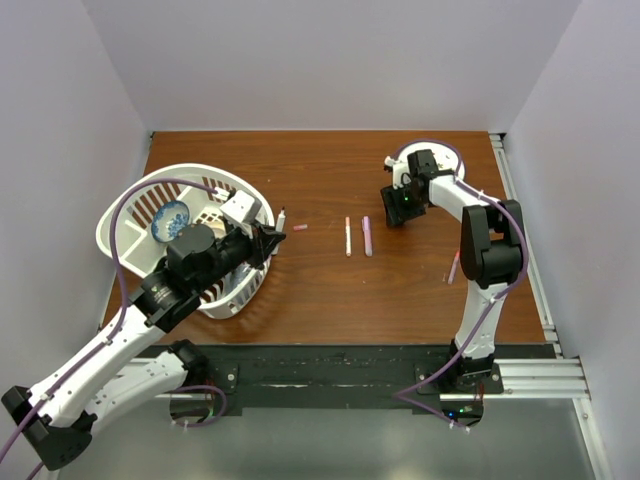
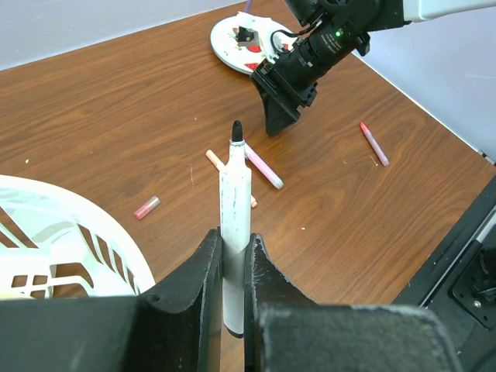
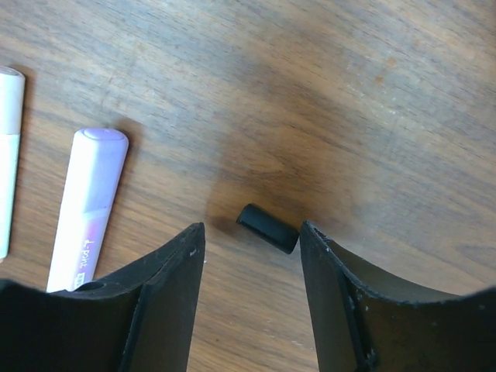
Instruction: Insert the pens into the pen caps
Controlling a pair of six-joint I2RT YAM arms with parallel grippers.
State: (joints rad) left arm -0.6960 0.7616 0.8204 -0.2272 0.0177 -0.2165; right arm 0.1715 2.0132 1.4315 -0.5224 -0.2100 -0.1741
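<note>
Centrally, the wooden table [image 1: 330, 290] has open surface along its near edge and toward the far wall. The left gripper [image 2: 232, 242] hangs over the rim of a white basket [image 1: 120, 215] at the table's left side, jaws clamped on the lower barrel of a black-tipped white pen [image 2: 235, 194] that stands upright with its tip uncovered. A blue-patterned bowl [image 1: 170, 221] lies inside the basket. Just beyond that gripper a pink cap [image 1: 300, 228] lies alone on the wood. Mid-table, a loose white pen [image 1: 348, 237] and a lilac pen [image 1: 367, 236] lie parallel, near each other but apart. The right gripper [image 3: 249, 231] is lowered close to the surface beside the lilac pen, jaws apart and straddling a black cap [image 3: 267, 228] that lies on its side, closer to one finger than the other; contact cannot be confirmed. Behind that arm a white plate with red spots [image 2: 229, 35] occupies the far right corner. A pink pen [image 1: 453, 267] lies near the right arm's upright link, well apart from the others.
</note>
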